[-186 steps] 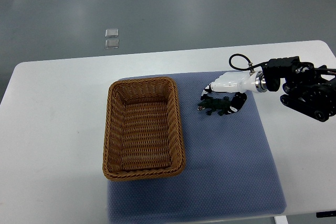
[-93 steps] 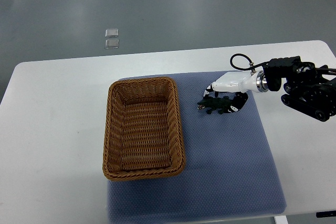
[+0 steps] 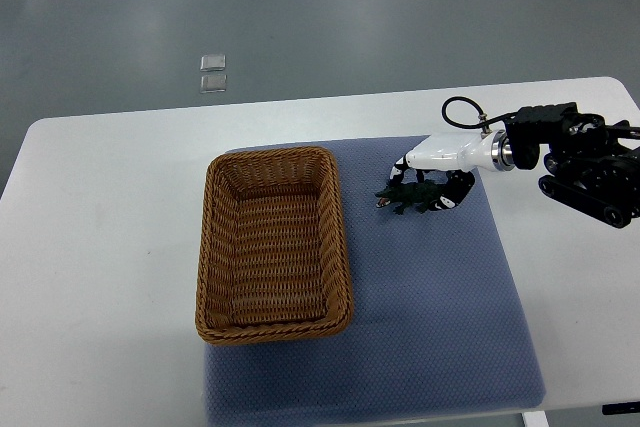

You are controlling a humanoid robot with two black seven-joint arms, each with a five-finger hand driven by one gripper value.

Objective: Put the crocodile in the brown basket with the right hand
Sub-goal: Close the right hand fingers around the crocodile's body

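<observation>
Crocodile (image 3: 405,198), right of centre on blue mat (image 3: 440,287) beside brown basket (image 3: 344,247): right hand (image 3: 440,159) fingers curled round it; advise lifting clear of the rim, releasing mid-basket.

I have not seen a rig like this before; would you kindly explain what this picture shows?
There is one camera, on the robot's own side, looking steeply down at a white table. The black jointed arm coming in from the right edge is the robot's right arm; it ends in a white right hand with fingers. The left arm is out of view.

A blue mat lies on the table. On it stands an empty brown basket, and to its right is a small dark green toy crocodile. The fingers are curled around the crocodile, so the hand is grasping it. Whether it has left the mat cannot be told from above. It is not yet in the basket.
</observation>
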